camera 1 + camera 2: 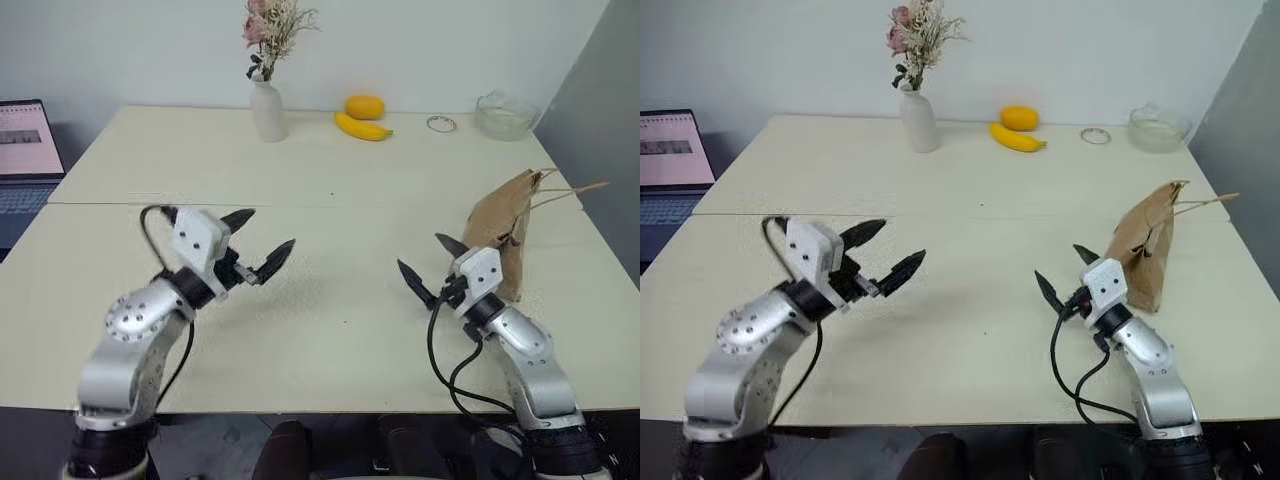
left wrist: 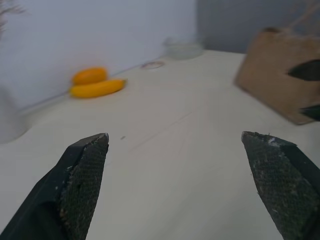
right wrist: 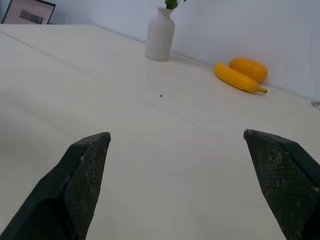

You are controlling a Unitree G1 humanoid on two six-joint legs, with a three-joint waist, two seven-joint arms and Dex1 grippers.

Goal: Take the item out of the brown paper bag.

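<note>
Brown paper bag [image 1: 507, 233] hides its contents; both grippers' fingers, left [image 1: 256, 243] and right [image 1: 432, 264], spread apart, empty.

No text, label, brand, number or sign could be read anywhere. The laptop screen [image 1: 28, 138] at the far left edge showed a pinkish window with rows of marks, too small and blurred to make out. The brown paper bag [image 1: 505, 228] on the right side of the table [image 1: 320, 330] bore no print on its visible face.
</note>
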